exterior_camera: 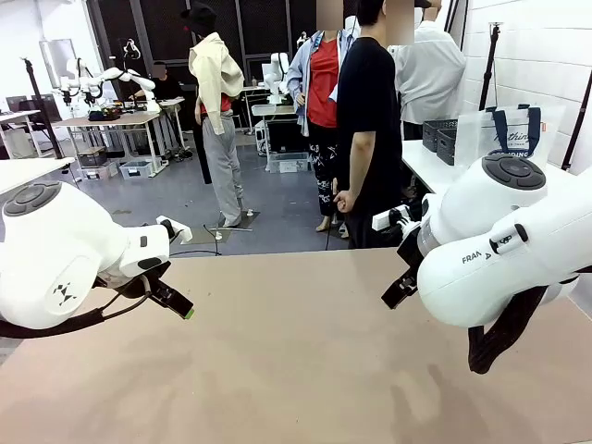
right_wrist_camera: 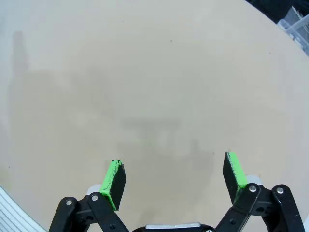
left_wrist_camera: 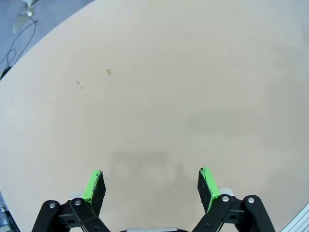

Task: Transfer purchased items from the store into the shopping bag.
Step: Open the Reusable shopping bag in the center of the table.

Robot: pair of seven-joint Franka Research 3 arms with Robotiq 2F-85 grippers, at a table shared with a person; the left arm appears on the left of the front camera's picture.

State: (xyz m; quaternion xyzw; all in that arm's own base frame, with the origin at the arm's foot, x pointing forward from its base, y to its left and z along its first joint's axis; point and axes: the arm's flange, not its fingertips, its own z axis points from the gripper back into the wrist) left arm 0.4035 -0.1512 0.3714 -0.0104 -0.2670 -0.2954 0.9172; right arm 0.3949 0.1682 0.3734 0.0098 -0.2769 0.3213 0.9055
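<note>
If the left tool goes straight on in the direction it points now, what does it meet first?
Most likely the bare tan table top. The left tool stands open and points down at it, and nothing lies in between as far as the wrist view shows.

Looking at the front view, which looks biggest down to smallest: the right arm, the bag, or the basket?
1. Right arm, but it is nearest the camera, which inflates it.
2. Bag.
3. Basket, partly covered by the bag, so its rank is unsure.
</note>
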